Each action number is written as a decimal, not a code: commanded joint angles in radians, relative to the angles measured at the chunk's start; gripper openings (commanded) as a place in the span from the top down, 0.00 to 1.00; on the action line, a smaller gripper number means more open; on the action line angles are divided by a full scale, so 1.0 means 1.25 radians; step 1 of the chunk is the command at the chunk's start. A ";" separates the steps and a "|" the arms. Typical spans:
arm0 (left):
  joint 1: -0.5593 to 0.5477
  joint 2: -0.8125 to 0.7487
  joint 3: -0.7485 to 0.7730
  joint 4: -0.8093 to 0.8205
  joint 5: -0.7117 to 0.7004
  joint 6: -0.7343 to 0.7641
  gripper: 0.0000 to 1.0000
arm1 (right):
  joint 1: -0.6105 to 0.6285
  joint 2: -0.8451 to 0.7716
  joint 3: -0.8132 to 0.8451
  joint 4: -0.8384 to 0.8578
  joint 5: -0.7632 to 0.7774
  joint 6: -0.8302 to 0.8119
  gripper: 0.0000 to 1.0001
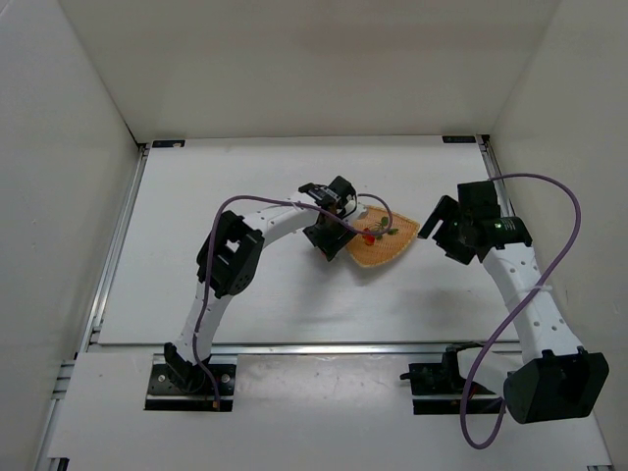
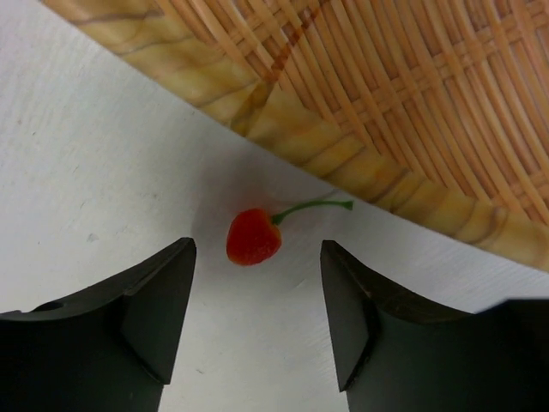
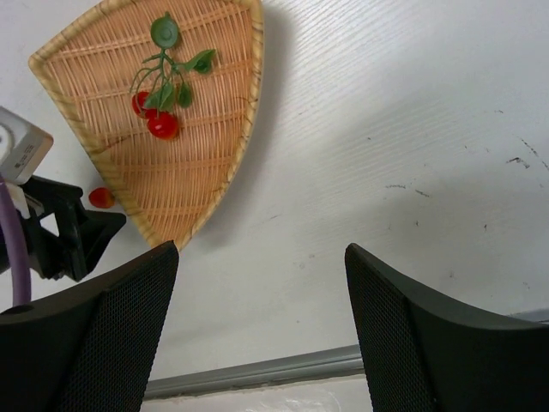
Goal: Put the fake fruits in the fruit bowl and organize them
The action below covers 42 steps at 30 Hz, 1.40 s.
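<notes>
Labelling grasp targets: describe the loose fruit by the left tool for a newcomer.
Find the fan-shaped wicker basket. Just outside its rim, before the left tool, lies one red-orange berry with a thin green stem. Unlike the leafy cluster inside, it lies alone on the white table.

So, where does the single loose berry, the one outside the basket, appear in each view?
Top view: the loose berry cannot be seen; it is probably hidden under the left gripper at the left edge of the basket.
Left wrist view: the berry is in the centre, on the table between the open fingers, just outside the basket.
Right wrist view: the berry is near the left edge, beside the basket.
Shared landmark: the basket's rim.
</notes>
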 commanded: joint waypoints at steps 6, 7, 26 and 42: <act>-0.004 0.019 0.055 0.001 0.028 -0.002 0.39 | -0.006 -0.014 0.011 -0.023 -0.004 -0.004 0.17; -0.004 0.019 0.055 0.001 0.028 -0.002 0.41 | -0.006 -0.014 0.011 -0.030 -0.004 -0.004 0.17; -0.004 -0.129 0.076 -0.102 -0.102 0.007 0.89 | -0.006 -0.045 0.011 -0.030 0.010 -0.004 0.18; -0.072 0.037 0.313 0.004 -0.074 0.000 0.54 | -0.014 -0.071 -0.014 -0.030 0.033 0.003 0.18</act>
